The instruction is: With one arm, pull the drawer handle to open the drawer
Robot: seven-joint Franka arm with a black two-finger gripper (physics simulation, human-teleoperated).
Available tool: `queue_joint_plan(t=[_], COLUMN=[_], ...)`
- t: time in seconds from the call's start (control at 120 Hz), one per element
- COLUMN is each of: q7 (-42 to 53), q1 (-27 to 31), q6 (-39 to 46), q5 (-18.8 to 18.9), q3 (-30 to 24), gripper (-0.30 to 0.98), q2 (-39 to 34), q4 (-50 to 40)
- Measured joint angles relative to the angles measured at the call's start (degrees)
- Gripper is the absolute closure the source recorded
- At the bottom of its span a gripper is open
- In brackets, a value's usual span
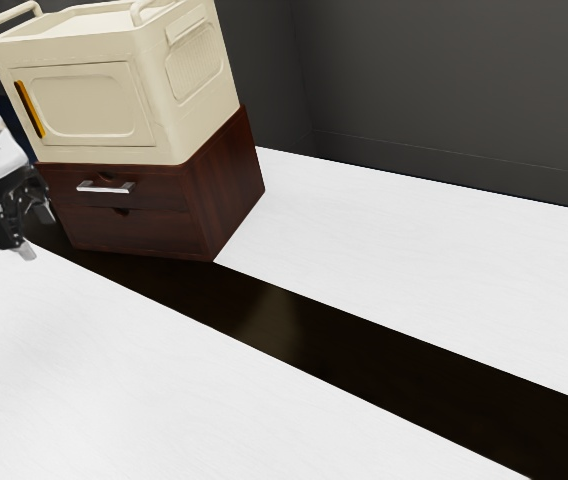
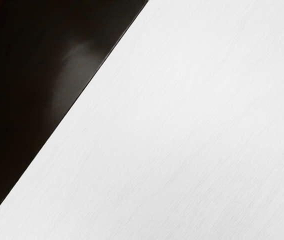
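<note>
at the exterior view's left, the gripper (image 1: 38, 232) hangs near the handle (image 1: 106, 188), fingers apart; the drawer (image 1: 160, 195) sits shut

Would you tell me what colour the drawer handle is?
The drawer handle is silver; it shows best in the exterior view.

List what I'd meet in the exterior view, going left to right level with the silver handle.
Gripper → silver handle → cabinet's side panel → white surface → dark wall.
</note>
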Motion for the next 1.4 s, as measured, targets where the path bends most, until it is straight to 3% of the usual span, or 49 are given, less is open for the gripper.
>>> queue_joint_plan(t=[0.742, 1.142, 1.4], q7=[19.0, 22.0, 21.4], q1=[1.0, 1.0, 0.9], q6=[8.0, 15.6, 18.6], q5=[-3.3, -4.3, -4.3], q3=[-0.6, -0.2, -0.4], gripper=[0.00, 0.00, 0.00], q2=[8.4, 10.4, 15.0], q4=[8.4, 8.8, 14.1])
